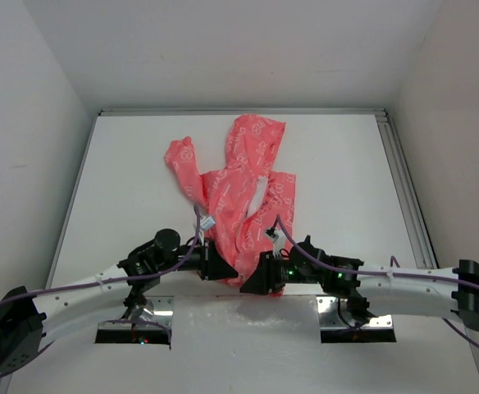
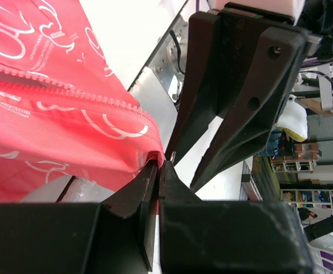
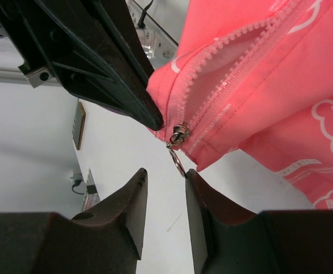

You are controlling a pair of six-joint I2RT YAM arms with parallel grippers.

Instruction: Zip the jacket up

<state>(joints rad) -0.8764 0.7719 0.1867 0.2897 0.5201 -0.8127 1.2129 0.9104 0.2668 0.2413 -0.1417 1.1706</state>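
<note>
The coral-pink jacket (image 1: 239, 185) with white marks lies on the white table, hood to the far side, front partly open. My left gripper (image 1: 223, 271) is shut on the jacket's bottom hem (image 2: 149, 153) beside the zipper teeth (image 2: 69, 91). My right gripper (image 1: 252, 283) is open, facing the left one. In the right wrist view the metal zipper slider (image 3: 179, 133) sits at the bottom of the zipper, and its ring pull (image 3: 178, 160) hangs between my open fingertips (image 3: 192, 177), touching the right one.
The table's raised metal rail (image 1: 408, 197) runs along the right side. Two metal base plates (image 1: 133, 324) sit at the near edge. White walls enclose the table on three sides.
</note>
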